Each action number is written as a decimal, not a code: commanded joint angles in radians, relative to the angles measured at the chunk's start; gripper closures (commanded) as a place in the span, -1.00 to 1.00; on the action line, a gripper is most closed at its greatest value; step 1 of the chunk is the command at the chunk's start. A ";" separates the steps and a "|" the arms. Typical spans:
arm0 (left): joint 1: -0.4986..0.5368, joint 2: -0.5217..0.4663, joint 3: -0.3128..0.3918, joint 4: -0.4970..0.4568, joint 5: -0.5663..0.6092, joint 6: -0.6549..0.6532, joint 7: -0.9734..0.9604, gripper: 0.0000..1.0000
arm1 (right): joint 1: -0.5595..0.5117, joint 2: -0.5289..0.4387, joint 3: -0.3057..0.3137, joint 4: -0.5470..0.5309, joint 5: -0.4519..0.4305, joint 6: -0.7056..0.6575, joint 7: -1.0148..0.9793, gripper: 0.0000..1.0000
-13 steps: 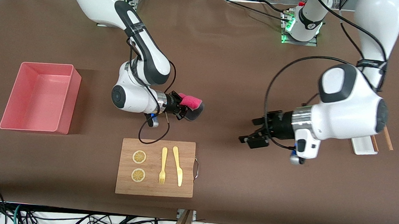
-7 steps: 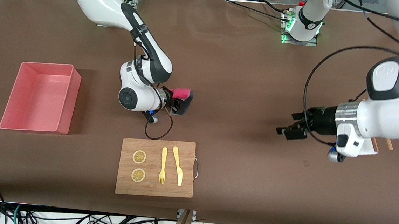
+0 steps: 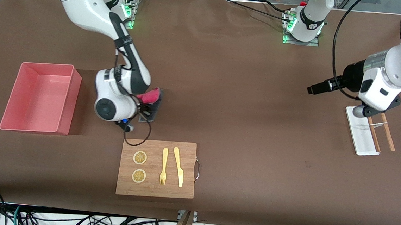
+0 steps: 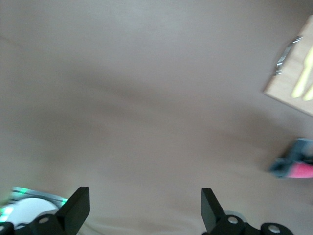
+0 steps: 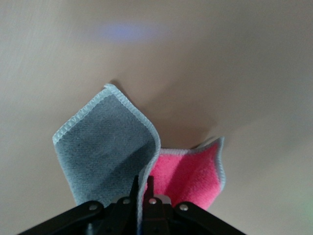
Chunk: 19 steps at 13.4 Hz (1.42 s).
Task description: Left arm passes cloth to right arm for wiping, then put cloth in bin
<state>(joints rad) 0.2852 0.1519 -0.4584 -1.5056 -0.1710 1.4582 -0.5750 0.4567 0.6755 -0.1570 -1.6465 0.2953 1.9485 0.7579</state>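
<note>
Front view: cutting board (image 3: 156,168) near cloth (image 3: 151,98).

you are looking at a brown table cover (image 3: 243,105) lying flat. a wooden cutting board (image 3: 156,168) is sitting near the front camera's edge, carrying two lemon slices (image 3: 140,157), a yellow fork (image 3: 164,166) and a yellow knife (image 3: 178,166) side by side. a metal handle (image 3: 197,168) is sticking off one short edge. toward the left arm's end, a small white board (image 3: 360,133) is lying with two wooden legs sticking out along its right side.
</note>
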 commanded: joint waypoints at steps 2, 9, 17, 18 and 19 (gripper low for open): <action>0.020 -0.091 0.000 -0.131 0.163 0.027 0.118 -1.00 | -0.016 -0.016 -0.125 -0.018 -0.015 -0.049 -0.254 1.00; 0.075 -0.089 -0.003 -0.174 0.277 0.111 0.225 -1.00 | -0.006 0.004 -0.200 -0.015 -0.090 -0.036 -0.428 1.00; 0.062 -0.086 0.026 -0.173 0.222 0.149 0.250 -1.00 | 0.175 0.022 -0.107 0.028 0.024 0.094 0.051 1.00; -0.010 -0.089 0.108 -0.173 0.220 0.146 0.251 -1.00 | 0.194 0.024 -0.089 0.034 0.025 0.119 0.122 1.00; -0.115 -0.092 0.219 -0.176 0.222 0.145 0.264 -1.00 | 0.203 0.024 -0.066 0.042 0.025 0.142 0.185 1.00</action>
<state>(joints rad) 0.3056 0.0889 -0.3925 -1.6546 0.0700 1.5888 -0.3567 0.6428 0.6967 -0.2487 -1.6247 0.3089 2.0610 0.8380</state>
